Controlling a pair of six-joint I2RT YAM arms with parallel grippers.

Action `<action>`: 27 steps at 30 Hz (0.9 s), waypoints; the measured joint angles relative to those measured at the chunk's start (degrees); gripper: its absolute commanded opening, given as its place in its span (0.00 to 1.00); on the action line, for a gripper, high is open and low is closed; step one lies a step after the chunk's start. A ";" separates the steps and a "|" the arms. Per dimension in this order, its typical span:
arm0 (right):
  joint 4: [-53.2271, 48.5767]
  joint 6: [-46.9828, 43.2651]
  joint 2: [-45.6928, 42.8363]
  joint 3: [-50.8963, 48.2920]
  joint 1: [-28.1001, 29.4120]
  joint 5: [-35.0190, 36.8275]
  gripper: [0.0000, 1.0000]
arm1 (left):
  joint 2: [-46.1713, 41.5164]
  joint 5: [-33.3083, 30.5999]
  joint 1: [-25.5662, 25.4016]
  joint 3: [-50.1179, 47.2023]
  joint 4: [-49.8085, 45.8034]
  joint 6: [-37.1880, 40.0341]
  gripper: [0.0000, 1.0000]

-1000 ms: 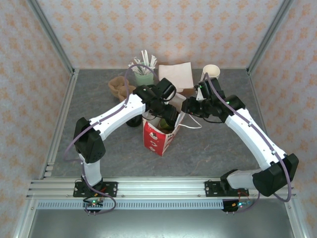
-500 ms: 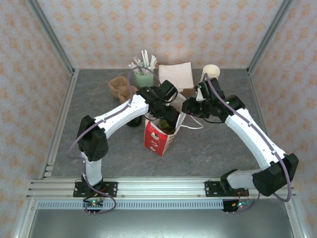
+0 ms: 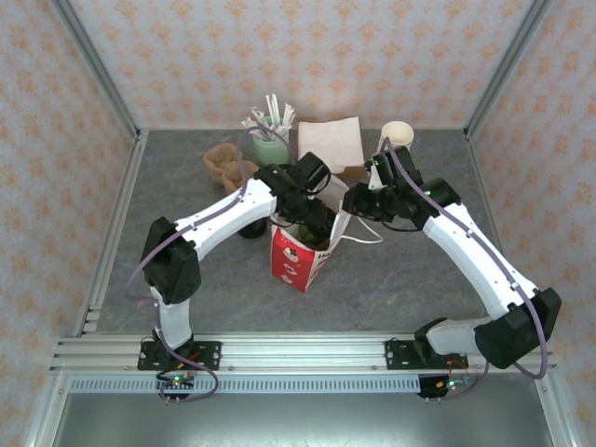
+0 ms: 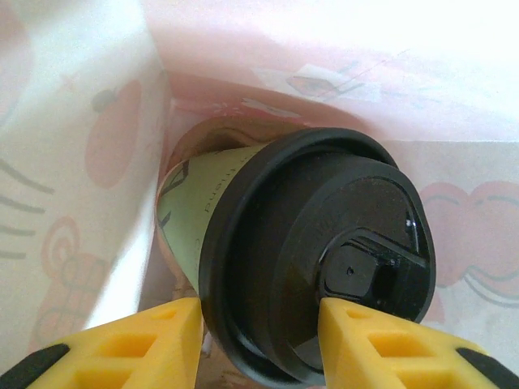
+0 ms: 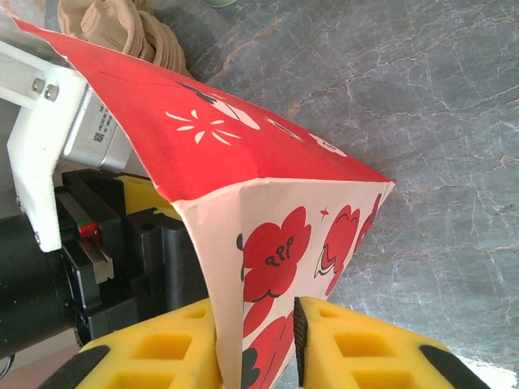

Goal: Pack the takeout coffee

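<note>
Black-lidded and olive-sided, the coffee cup [image 4: 296,263] sits down inside the red-and-white paper bag [image 3: 300,256] at mid-bench, its long axis tilted, lid toward the left claw [image 4: 259,344]. That claw's yellow fingers [image 4: 154,340] straddle the lid rim, apparently pinching it, so the left arm is nearer. On the bag's right, the right claw [image 5: 258,344] pinches the bag's wall, holding it open.

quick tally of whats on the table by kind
paper bag: 1
takeout coffee with lid, inside the bag: 1
lidless cup: 1
green holder of sticks: 1
napkin stack: 1
brown cup carrier: 1
black lid stack: 1
total: 7
</note>
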 measured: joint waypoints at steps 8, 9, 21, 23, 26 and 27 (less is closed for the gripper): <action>0.04 -0.20 0.00 0.02 0.00 -0.07 0.29 | -0.04 -1.46 0.96 -0.02 -0.04 -0.76 0.43; 0.04 -0.20 0.02 0.13 0.00 -0.13 0.29 | -0.04 -1.49 1.01 -0.02 -0.04 -0.85 0.43; 0.44 -0.22 0.26 0.92 0.00 -1.09 0.29 | -0.04 -3.21 1.53 0.00 -0.04 -3.72 0.34; 0.46 -0.24 0.26 0.94 0.00 -1.11 0.29 | -0.04 -3.39 1.60 0.00 -0.04 -3.96 0.34; 0.50 -0.24 0.28 0.94 0.00 -1.22 0.29 | -0.04 -3.63 1.79 0.00 -0.04 -4.52 0.33; 0.50 -0.22 0.28 0.94 0.00 -1.33 0.29 | -0.04 -3.82 1.86 0.00 -0.04 -4.72 0.32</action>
